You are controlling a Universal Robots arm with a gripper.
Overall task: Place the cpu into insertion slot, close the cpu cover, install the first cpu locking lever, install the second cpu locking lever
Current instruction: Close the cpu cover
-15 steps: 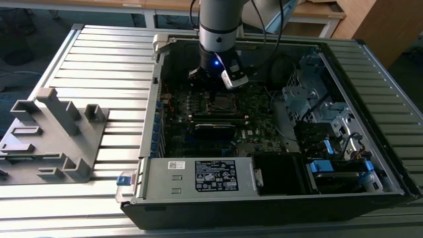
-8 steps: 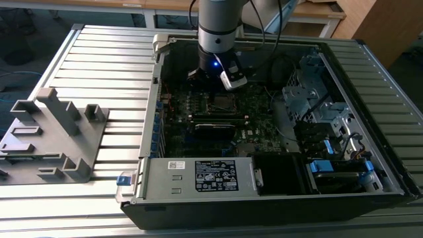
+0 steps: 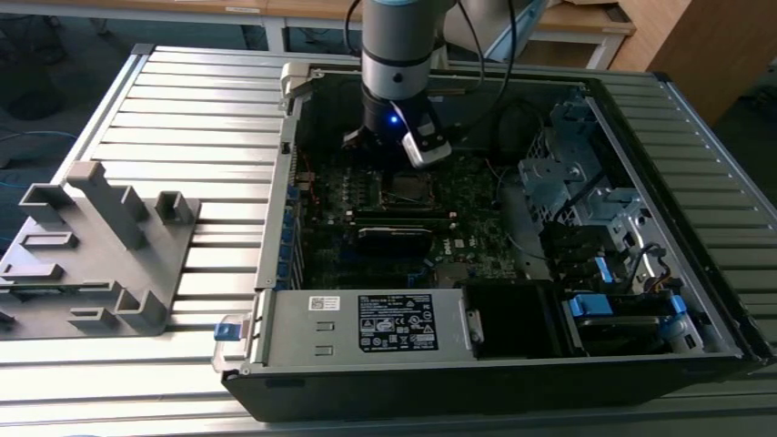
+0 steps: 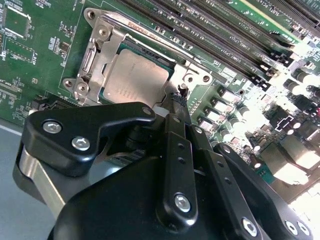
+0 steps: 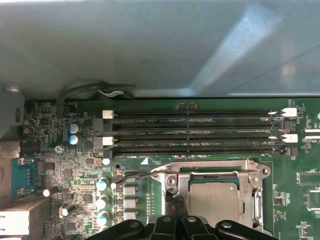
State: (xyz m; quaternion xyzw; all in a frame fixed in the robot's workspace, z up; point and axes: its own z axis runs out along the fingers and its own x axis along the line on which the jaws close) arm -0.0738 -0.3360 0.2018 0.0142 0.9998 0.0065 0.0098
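Observation:
The cpu (image 4: 135, 75) (image 5: 212, 200) lies flat in the insertion slot (image 3: 409, 187) on the motherboard, its silver-grey top showing. The cpu cover (image 4: 100, 47) (image 5: 210, 167) is down around it as a silvery frame. A thin wire locking lever (image 5: 137, 175) sticks out sideways from one socket corner. My gripper (image 4: 177, 100) (image 5: 176, 200) hangs just over that corner, its black fingers pressed together with the tips beside the lever's root. I cannot tell whether the tips touch the lever. The arm (image 3: 395, 55) reaches down into the open computer case.
Long black memory slots (image 5: 195, 132) run beside the socket. The case holds a drive cage (image 3: 583, 173) at the exterior view's right and a labelled metal box (image 3: 364, 323) in front. A grey fixture (image 3: 91, 246) stands on the ribbed table at the exterior view's left.

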